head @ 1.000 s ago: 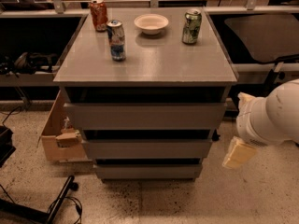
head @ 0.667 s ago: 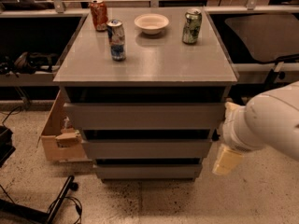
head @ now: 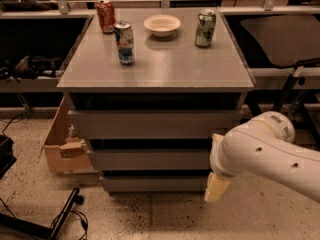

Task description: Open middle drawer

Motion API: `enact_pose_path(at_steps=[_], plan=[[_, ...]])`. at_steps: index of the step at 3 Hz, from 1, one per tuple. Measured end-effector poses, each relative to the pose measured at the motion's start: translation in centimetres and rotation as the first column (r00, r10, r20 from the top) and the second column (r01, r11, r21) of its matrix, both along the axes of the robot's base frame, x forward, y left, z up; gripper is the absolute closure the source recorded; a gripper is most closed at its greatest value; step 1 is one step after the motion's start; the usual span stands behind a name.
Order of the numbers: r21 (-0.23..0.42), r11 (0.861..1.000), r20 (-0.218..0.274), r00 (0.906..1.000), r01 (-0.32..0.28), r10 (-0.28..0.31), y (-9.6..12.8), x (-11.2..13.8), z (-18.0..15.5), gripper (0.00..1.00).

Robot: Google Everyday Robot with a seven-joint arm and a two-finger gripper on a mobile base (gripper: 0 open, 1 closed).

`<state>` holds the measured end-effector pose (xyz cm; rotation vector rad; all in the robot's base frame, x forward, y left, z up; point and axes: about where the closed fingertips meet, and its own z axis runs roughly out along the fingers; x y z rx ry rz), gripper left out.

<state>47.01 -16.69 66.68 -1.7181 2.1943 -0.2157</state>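
The grey cabinet point(head: 155, 69) has three handleless fronts. The middle drawer point(head: 150, 160) is the second front, flat and grey; it sits closed, in line with the others. The taller top front point(head: 155, 124) is above it and the short lowest front point(head: 152, 184) below. My white arm point(head: 270, 154) comes in from the lower right. My gripper point(head: 217, 188) hangs at the cabinet's right front corner, level with the middle front, overlapping the middle drawer's right end.
On the cabinet top stand a red can point(head: 105, 15), a blue and silver can point(head: 124, 42), a white bowl point(head: 162, 24) and a green can point(head: 205, 28). A cardboard box point(head: 62, 144) sits left of the cabinet. Cables and a black stand point(head: 60, 219) lie on the floor at lower left.
My arm and gripper have moved left and slightly down, from beside the cabinet's right side to its right front corner. The drawers have not moved.
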Motion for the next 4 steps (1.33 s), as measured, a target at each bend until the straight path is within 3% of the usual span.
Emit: enact_pose_path(at_steps=[2, 3, 4], plan=[[-0.016, 0.998, -0.077, 0.9952, -0.062, 0.061, 2.4, 2.8, -8.9, 0.00], [-0.051, 0.995, -0.112, 0.9908, -0.082, 0.076, 3.0, 5.9, -12.7, 0.00], [-0.106, 0.991, -0.127, 0.9895, -0.083, 0.070, 3.0, 8.1, -14.2, 0.00]])
